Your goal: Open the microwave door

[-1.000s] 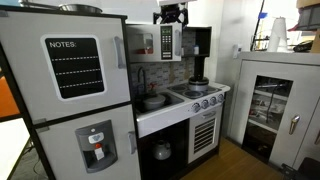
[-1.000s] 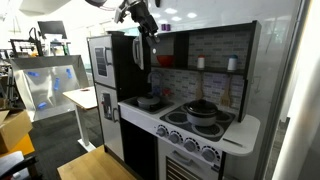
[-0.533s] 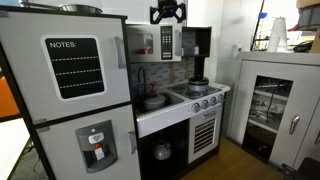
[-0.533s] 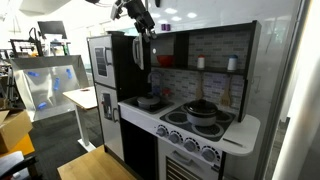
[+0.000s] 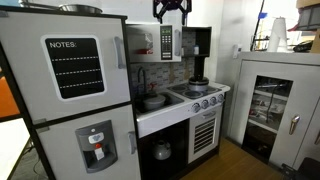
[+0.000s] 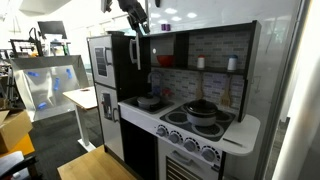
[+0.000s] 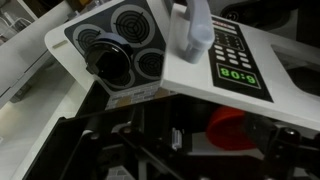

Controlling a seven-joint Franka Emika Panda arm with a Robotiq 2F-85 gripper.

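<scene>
Microwave door, light stiff toy panel: I'd hook its grey handle, upper centre; my end effector is fully open.

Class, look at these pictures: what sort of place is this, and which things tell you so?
Probably a lab or workshop holding a child's play kitchen: a white toy fridge with a "NOTES" chalkboard, a small four-burner toy stove, and workbenches with a monitor behind.
</scene>
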